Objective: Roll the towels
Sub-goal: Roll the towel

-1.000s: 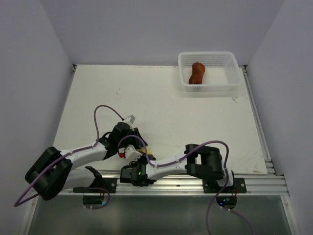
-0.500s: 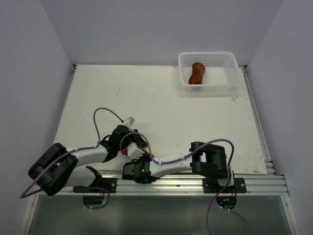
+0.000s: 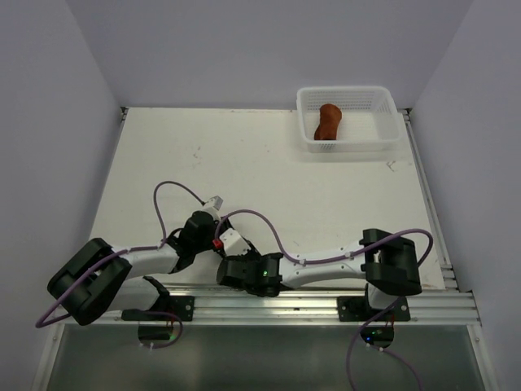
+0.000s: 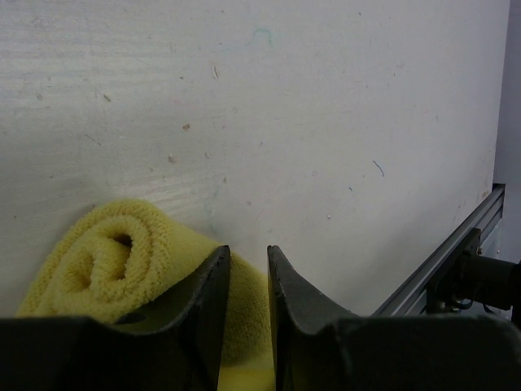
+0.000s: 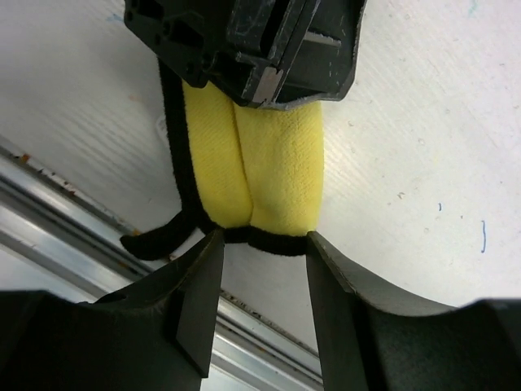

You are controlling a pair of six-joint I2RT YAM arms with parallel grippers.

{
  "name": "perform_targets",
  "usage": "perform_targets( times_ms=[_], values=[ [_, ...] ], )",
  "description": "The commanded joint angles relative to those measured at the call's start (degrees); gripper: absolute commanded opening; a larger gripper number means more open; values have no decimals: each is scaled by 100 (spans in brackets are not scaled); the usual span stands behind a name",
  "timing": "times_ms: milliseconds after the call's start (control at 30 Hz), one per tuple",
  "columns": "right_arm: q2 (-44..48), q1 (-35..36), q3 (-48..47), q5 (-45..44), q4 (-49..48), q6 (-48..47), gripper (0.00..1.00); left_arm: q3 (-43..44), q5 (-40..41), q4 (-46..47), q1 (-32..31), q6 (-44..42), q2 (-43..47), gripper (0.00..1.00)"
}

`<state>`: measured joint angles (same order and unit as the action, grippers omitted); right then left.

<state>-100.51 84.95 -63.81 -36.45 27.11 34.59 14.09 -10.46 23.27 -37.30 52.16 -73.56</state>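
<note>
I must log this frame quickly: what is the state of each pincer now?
Left pincer: closed on the yellow towel.
Right pincer: open, holding nothing, its fingers either side of the towel's end.

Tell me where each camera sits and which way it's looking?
Top: fixed above and behind, looking down on the table, basket and brown towel; left arm and right arm show.
Left wrist: on the left arm, looking low across the table at the rolled yellow towel; the left pincer shows.
Right wrist: on the right arm, looking down at that towel's end; the right pincer shows.
Shared: both wrist views show the yellow towel.
</note>
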Motion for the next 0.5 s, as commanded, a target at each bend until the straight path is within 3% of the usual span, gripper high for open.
perform_targets(
  times_ms=[0,233,467],
  values=[
    [583,-110,263,559,-566,-31,49,-292,62,-718,-84,-92,-220,30],
    [1147,-899,852,1446,-996,373,48,-284,70,-709,-76,-110,-229,30],
    [1104,-1349,1160,2246,-1524,627,43,-310,70,-736,-84,-110,-212,30]
  ],
)
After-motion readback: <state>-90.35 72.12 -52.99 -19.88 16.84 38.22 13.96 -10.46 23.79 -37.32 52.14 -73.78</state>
